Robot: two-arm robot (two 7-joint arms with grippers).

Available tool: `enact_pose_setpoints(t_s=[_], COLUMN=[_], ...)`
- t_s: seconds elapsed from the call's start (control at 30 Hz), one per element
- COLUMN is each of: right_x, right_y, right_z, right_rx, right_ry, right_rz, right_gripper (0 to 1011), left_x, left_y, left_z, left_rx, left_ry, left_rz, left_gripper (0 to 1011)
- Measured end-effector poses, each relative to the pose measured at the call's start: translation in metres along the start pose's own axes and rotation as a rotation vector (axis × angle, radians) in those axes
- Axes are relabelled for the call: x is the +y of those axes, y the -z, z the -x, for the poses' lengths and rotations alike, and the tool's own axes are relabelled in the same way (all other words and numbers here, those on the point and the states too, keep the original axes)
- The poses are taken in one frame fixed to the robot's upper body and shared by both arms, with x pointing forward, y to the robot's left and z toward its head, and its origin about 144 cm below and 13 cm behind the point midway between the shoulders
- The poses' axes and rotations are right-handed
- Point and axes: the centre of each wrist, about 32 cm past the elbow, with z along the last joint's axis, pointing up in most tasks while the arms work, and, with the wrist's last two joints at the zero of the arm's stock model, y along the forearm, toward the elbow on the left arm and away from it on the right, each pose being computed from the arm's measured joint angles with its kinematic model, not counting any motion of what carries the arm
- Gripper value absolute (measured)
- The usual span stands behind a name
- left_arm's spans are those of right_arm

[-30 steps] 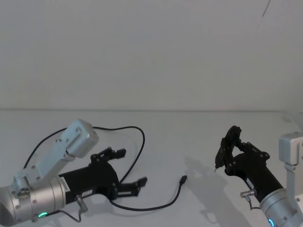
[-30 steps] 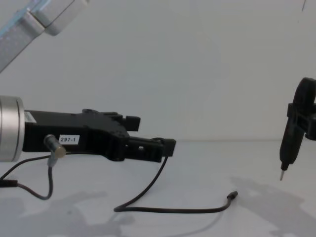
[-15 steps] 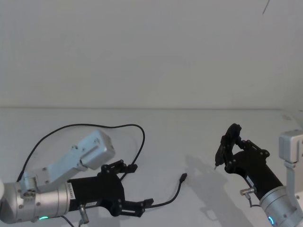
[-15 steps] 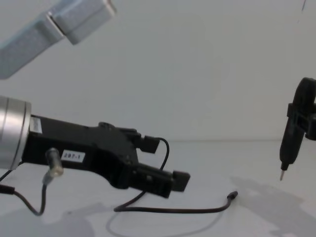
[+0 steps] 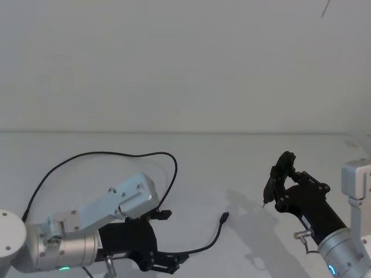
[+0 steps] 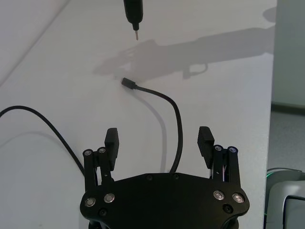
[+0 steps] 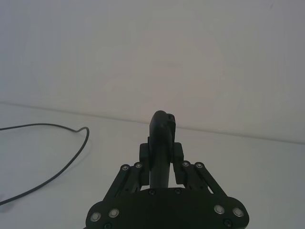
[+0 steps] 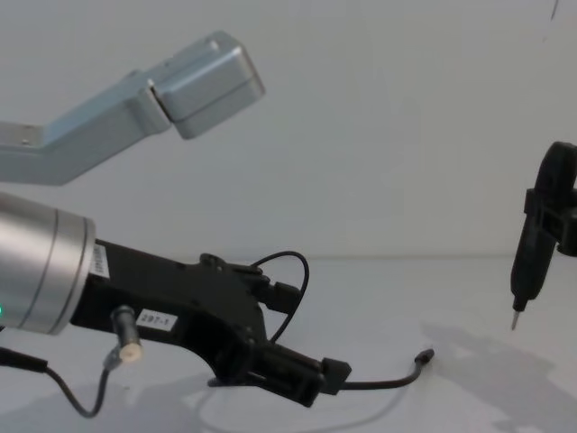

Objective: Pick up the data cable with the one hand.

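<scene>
Reading the small white label (image 8: 155,320) on the left gripper (image 8: 306,338) gives "297-1". A grey wire with a silver plug (image 8: 122,327) comes out just beside it. The fingers (image 6: 206,138) of this gripper are wide open and hold nothing. They stand on both sides of the data cable (image 6: 177,121), low over the counter (image 6: 224,109); I cannot tell if one of them touches the cable. The cable lies on the counter and passes under the gripper body, which hides a part of it. Its plug end points away beyond the fingers. Its other part makes a big loop behind the left arm. Beyond the cable's plug, well apart from it, the right gripper (image 5: 282,174) is closed on a pen-shaped tool (image 8: 526,262), whose thin metal tip points down above the counter.
</scene>
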Motion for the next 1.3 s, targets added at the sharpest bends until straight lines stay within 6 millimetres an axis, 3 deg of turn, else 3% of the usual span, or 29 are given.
enact_pose_setpoints(t_s=[0.83, 1.1, 1.3], right_x=[0.000, 0.000, 0.000], right_y=[0.000, 0.000, 0.000], right_z=[0.000, 0.000, 0.000], right_rx=[0.000, 0.000, 0.000], right_ry=[0.000, 0.000, 0.000], right_rz=[0.000, 0.000, 0.000], right_gripper=[279, 279, 279], left_x=[-0.036, -0.042, -0.045], left_y=[0.004, 0.005, 0.005], left_z=[-0.002, -0.002, -0.002], left_rx=[0.070, 0.084, 0.091], left_ry=[0.020, 0.022, 0.023], left_rz=[-0.052, -0.064, -0.070], left_gripper=[1001, 865, 685])
